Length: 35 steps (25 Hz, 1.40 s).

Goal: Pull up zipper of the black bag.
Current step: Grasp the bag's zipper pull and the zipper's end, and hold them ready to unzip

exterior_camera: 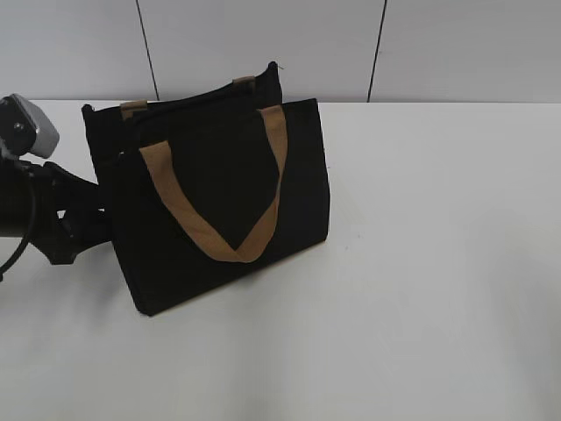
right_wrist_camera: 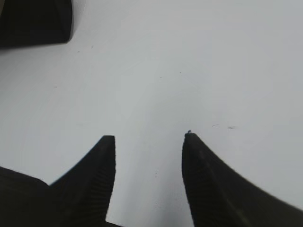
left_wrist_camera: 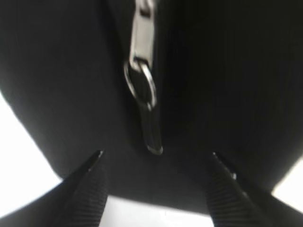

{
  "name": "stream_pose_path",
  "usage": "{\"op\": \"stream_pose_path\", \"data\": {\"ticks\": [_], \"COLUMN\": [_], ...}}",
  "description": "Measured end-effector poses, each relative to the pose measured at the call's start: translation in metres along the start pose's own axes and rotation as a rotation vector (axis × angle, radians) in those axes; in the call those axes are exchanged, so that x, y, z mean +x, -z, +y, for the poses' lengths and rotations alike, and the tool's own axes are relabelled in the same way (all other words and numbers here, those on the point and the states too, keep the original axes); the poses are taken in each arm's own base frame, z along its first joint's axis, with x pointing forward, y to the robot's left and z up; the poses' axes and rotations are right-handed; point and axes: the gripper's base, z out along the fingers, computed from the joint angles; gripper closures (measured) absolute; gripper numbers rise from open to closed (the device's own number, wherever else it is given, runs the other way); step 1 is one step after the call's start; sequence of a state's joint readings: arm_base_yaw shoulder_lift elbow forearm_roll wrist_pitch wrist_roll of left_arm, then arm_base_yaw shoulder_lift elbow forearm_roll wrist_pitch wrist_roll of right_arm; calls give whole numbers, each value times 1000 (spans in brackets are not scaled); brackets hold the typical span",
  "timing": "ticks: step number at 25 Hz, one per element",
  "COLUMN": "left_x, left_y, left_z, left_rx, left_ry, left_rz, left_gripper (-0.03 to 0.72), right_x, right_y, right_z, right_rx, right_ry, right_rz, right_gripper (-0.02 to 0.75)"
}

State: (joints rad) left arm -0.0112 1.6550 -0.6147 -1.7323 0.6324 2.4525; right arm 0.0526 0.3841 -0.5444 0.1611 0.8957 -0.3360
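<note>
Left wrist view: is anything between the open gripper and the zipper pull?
Nothing visible. The left gripper is open, its fingertips apart on either side of the zipper, whose pull hangs free against the black bag just ahead of them. Only bag fabric lies behind it.

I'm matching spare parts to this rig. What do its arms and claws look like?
The left claw and right claw have black, tapered, pointed fingers with fine ribbed texture. In the exterior view, the left arm is matte black, with a grey housing and a black cable.
</note>
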Motion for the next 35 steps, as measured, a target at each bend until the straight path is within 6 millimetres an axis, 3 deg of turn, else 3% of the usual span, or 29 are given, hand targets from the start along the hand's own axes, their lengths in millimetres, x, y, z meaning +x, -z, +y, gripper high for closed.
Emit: {"op": "stream_pose_path", "data": {"ticks": [10,17,28,32,35], "left_x": [13,12,2,3,4], "left_y": [-16,-23,-24,-24,-24], "left_z": [3,6,11,12,12], "left_rx": [44,70,78,69,63], "left_ry": [41,47,30,30,30], "left_rz": [29,10,-37,-26,-18], "left_gripper": [242,389,498,494,439], "right_x": [0,-1,-1,-1,-1], "right_y": [0,0,0,0,0], "right_z": [0,0,0,0,0], "right_rx": [2,2,2,2,2], "right_ry": [0,0,0,0,0], "right_rz": [-4,-7,-9,-9,-9], "right_gripper": [383,383,383,383,383]}}
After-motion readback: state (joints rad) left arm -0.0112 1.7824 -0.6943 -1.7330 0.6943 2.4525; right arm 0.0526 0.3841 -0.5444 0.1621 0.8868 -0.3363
